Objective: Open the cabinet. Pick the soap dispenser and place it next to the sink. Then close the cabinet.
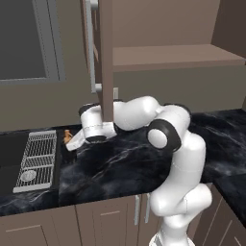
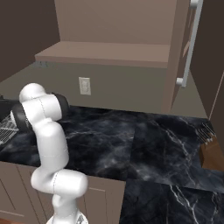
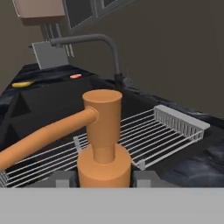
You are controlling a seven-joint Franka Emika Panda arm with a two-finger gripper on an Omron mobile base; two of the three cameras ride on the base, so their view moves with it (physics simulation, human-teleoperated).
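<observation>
Reaching low leftward, tool [image 1: 73, 143] gripping soap dispenser [image 3: 103, 144] beside sink [image 1: 9, 150].

The soap dispenser [image 3: 104, 144] has an orange pump top, the bench [image 1: 134, 161] is black marble with white veins, the cabinet [image 1: 106, 57] is taupe-brown with silver handles, and the sink [image 1: 12, 156] is black with a pale grid rack [image 1: 37, 161].

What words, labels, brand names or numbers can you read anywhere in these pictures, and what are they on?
None: no text, number or sign can be read in any view.
The soap dispenser, with its orange pump top, is plain and bears no label.
The cabinet door is plain, with no sign.
The wall outlet carries no marking.
The sink shows no brand.
</observation>
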